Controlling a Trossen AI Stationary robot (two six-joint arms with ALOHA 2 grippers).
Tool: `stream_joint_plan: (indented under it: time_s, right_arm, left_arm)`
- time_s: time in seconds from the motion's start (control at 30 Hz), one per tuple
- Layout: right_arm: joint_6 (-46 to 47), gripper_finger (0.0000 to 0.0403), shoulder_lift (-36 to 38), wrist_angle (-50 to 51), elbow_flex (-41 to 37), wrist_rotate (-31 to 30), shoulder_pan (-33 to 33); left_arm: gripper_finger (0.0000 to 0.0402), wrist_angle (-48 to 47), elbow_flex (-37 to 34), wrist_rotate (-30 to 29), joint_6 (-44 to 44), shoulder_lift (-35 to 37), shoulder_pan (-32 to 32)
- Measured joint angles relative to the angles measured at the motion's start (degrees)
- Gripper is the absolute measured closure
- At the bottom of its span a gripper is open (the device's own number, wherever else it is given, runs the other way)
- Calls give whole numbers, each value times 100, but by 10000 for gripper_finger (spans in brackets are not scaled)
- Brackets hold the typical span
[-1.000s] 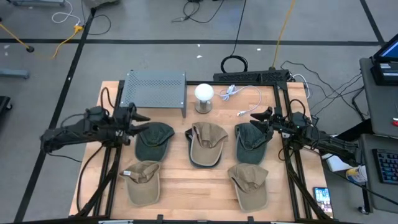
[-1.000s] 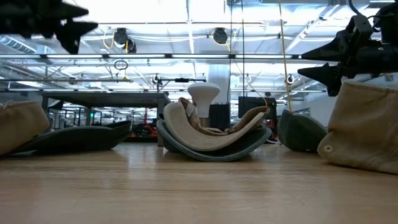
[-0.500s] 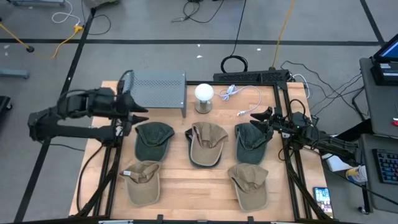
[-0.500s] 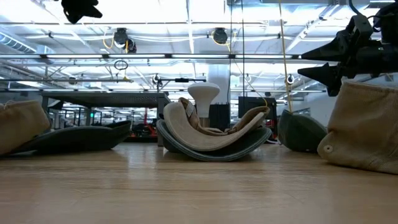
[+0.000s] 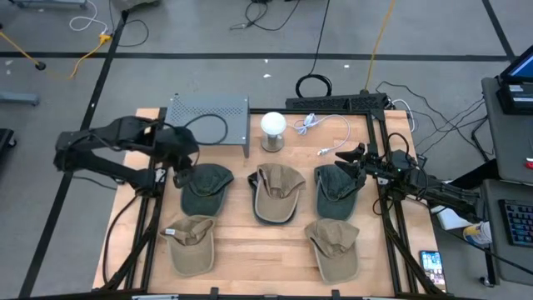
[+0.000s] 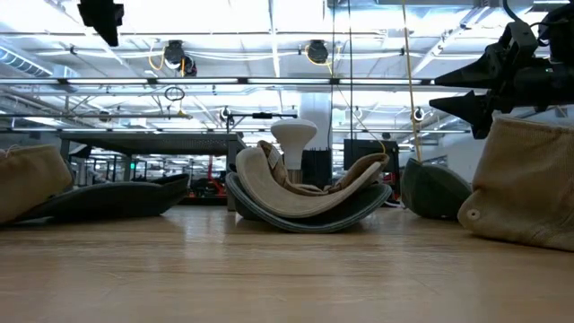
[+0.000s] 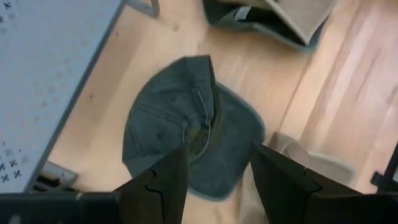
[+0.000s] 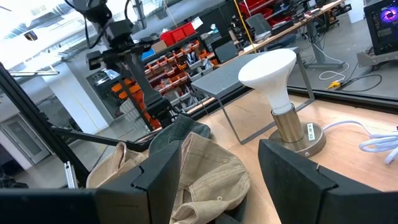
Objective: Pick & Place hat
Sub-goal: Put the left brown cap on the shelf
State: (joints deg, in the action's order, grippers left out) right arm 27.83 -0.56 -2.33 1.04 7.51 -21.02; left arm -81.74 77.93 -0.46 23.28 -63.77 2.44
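Several caps lie brim-flat on the wooden table. A dark green cap (image 5: 206, 187) (image 7: 193, 140) is at left, and a tan cap nested in a dark one (image 5: 276, 192) (image 6: 305, 193) is in the middle. Another dark green cap (image 5: 337, 190) is at right, with two tan caps (image 5: 190, 242) (image 5: 333, 247) nearer. My left gripper (image 5: 179, 164) (image 7: 217, 180) hangs open above the left green cap, pointing down and clear of it. My right gripper (image 5: 346, 156) (image 6: 453, 92) waits open, level, over the right green cap's far edge.
A grey perforated rack (image 5: 208, 119) stands at the far left just behind my left gripper. A white lamp (image 5: 273, 129) (image 8: 277, 81) and a white cable (image 5: 321, 125) sit by the far edge. Bare wood (image 5: 258, 250) shows between the two near tan caps.
My left gripper started from a level pose beside the left green cap, swung toward the far edge near the rack, then tipped over so it points down above that cap. No cap moved.
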Motion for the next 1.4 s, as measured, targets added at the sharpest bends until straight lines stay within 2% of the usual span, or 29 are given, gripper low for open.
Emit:
stream_joint_plan:
  time_s: [0.1, 0.23, 0.37, 0.53, 1.0, 1.4]
  right_arm:
    - [-2, 195, 0, 1, 0, 0, -1]
    - [-2, 195, 1, 0, -1, 0, 0]
    - [0, 195, 1, 0, -1, 0, -1]
    - [-1, 195, 1, 0, 0, 0, -2]
    - [0, 195, 0, 0, -2, 0, 0]
    - [0, 195, 0, 2, -2, 0, -1]
  left_arm:
    - [227, 42, 120, 143, 4, -267, -41]
    - [227, 9, 123, 685, -149, -520, -40]
    - [227, 22, 123, 1316, 665, -684, -40]
    - [227, 83, 123, 1868, 691, -828, -40]
    - [227, 37, 123, 2127, 1629, -839, -327]
    - [227, 237, 123, 1649, 2101, -832, -1614]
